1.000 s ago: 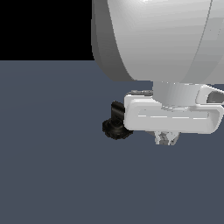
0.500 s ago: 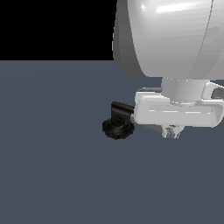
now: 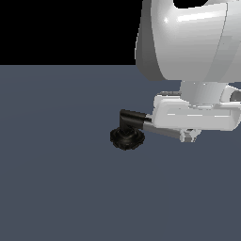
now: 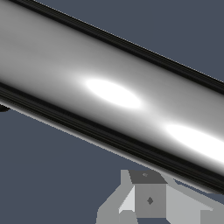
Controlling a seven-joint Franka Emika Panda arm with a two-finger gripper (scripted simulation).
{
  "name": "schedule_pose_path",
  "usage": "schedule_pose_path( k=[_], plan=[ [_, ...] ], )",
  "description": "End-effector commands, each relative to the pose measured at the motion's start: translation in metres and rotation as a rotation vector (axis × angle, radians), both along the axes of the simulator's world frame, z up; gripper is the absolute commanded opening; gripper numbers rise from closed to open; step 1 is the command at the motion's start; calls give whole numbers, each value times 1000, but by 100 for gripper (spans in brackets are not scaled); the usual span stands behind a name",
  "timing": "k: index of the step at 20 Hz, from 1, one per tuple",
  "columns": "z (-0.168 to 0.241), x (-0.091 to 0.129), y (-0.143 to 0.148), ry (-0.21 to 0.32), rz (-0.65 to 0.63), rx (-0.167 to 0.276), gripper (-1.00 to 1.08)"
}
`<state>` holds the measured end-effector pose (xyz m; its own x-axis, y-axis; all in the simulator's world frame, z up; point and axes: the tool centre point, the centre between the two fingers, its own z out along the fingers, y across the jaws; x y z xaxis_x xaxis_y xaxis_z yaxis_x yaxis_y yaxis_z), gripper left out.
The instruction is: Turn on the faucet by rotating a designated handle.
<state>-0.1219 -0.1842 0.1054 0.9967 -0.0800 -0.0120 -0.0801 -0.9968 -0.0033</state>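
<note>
My tool [image 3: 190,136] sits over the far end of the handle [image 3: 157,130] – whether it pinches it, I cannot tell. The faucet [image 3: 126,137] stands alone on the bare table [image 3: 56,179]; chrome fills my wrist view – handle [image 4: 109,92] close up.

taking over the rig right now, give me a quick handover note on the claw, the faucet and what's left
Claw: low over the floor, at the far end of the handle toward the exterior view's right. Whether it is open or shut on the bar cannot be told; the white hand body hides most of the fingers.
Faucet: round black base standing on the grey floor, left of the claw in the exterior view.
Handle: chrome bar running from the black elbow above the base toward the claw; it fills the wrist view, so the claw is right at it.
Done: claw brought to the handle.
Left: keep rotating the handle to turn the faucet on.
</note>
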Motion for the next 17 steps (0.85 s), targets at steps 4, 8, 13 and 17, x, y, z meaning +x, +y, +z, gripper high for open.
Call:
schedule_pose_path(
  k=[4,8,13,17],
  plan=[
    [2,20,-13,-10,8,-4,-100],
    [2,30,-24,-11,6,-4,-100],
    [2,42,-38,-11,4,-4,-100],
    [2,49,-46,-11,4,-4,-100]
  ],
)
